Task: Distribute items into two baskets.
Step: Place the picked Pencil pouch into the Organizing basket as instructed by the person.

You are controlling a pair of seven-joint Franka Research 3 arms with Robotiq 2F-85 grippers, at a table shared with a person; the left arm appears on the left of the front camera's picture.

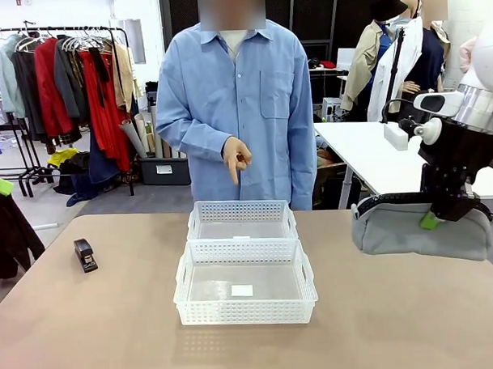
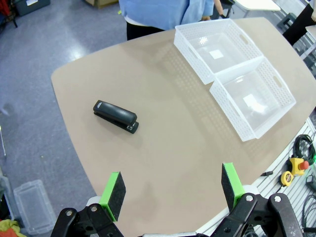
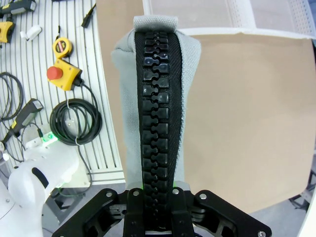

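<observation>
Currently the grey waist bag [image 1: 418, 231] hangs over the table [image 1: 114, 335] at three o'clock from the near basket [image 1: 183, 282], its top clamped in the right gripper [image 1: 429, 219] directly above. Carrying it level toward nine o'clock, clear of the rim, would suit best. The left gripper [image 2: 173, 190] stands open, with the stapler [image 2: 116, 116] at its eleven o'clock.

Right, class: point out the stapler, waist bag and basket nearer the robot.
black stapler [image 2: 115, 116], left wrist view, its top middle.
grey waist bag [image 1: 394, 232], front view, its fabric side.
nearer basket [image 1: 244, 312], front view, its near wall.
</observation>
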